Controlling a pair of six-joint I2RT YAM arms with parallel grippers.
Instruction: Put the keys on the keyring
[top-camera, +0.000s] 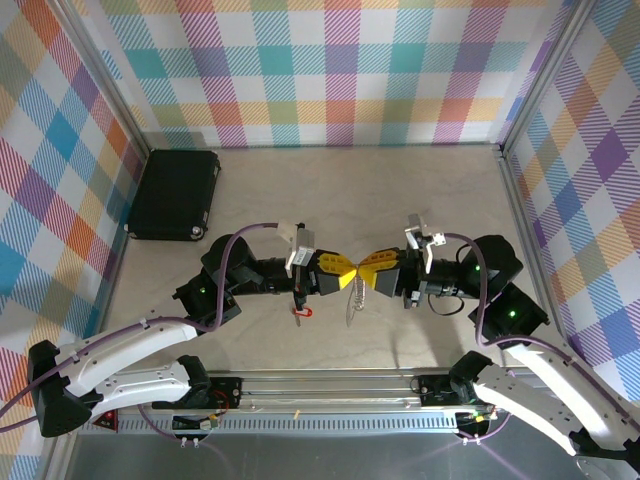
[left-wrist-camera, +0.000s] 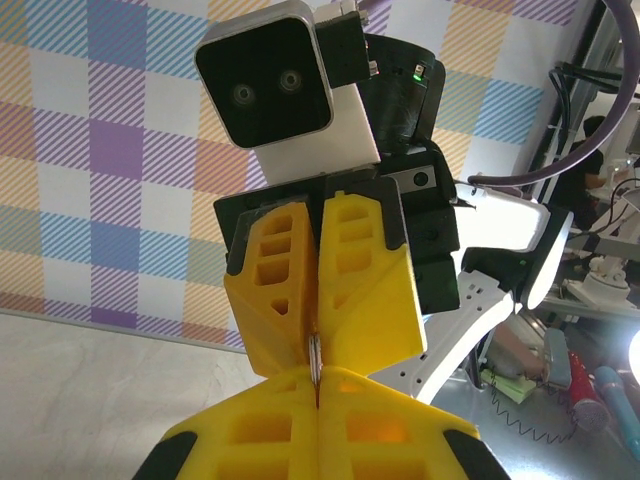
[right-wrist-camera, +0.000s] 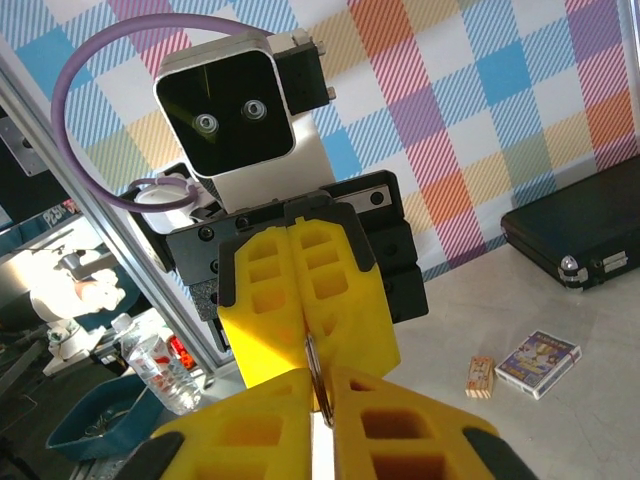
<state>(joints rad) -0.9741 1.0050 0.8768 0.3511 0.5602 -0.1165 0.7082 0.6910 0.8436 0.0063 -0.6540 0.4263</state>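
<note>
While the two tools met tip to tip over the middle of the tabletop (top-camera: 400, 190), each had its fingers pressed together on the keyring (right-wrist-camera: 314, 372). The left tool (top-camera: 347, 272) pinched it from the left side and the right tool (top-camera: 363, 269) from the right. The ring's metal loop stood on edge between the facing yellow fingertips, and its thin silver pieces hung down beneath them. The red key (top-camera: 303, 313) appeared to lie on the tabletop, apart from the ring, toward the near edge and on the left arm's side. That likely made the left tool the nearer one to fetch it, though it would first have to let go of the ring. The key's blade pointed toward the near edge.
</note>
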